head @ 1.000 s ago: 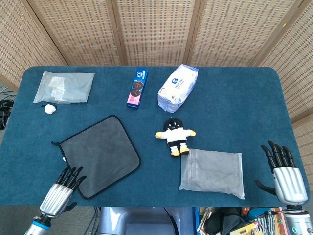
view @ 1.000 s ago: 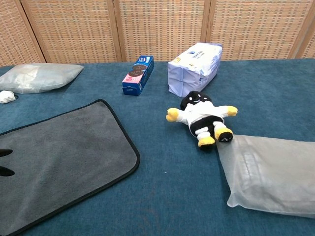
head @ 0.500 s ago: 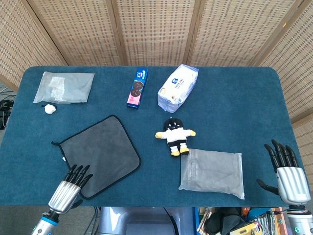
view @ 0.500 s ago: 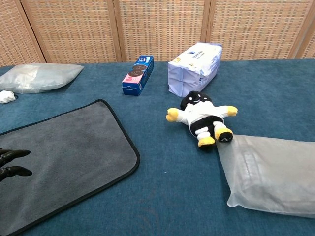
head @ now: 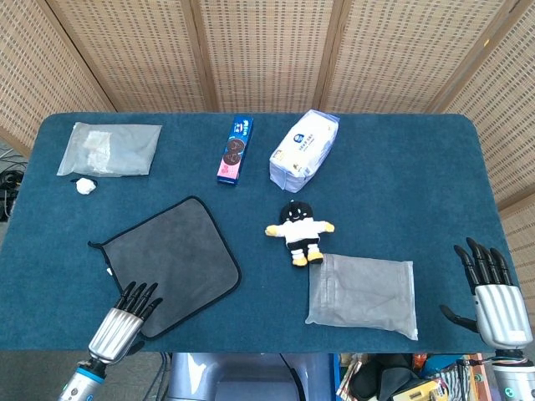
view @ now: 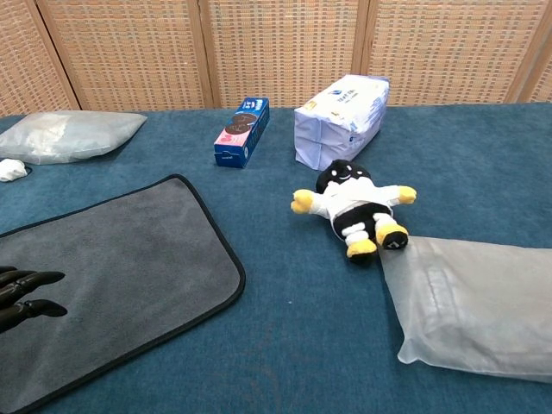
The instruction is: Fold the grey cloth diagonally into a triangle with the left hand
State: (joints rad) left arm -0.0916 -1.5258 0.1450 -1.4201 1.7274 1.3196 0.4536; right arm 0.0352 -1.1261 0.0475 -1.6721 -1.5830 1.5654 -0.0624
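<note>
The grey cloth (head: pixel 170 261) with black trim lies flat and unfolded on the blue table, left of centre; the chest view shows it too (view: pixel 112 276). My left hand (head: pixel 124 322) hovers at the cloth's near corner with its fingers spread over the edge and nothing in them; in the chest view only its black fingertips (view: pixel 26 293) show, above the cloth. My right hand (head: pixel 493 292) is open at the table's near right corner, far from the cloth.
A plush doll (head: pixel 298 231) lies mid-table beside a grey plastic pouch (head: pixel 362 294). At the back are a blue cookie box (head: pixel 235 149), a white tissue pack (head: pixel 303 149) and a clear bag (head: pixel 109 149) with a small white lump (head: pixel 84 186).
My left hand has shifted right along the near edge, and its fingertips reach further over the cloth's near corner. The right hand has barely moved. The cloth has not moved.
</note>
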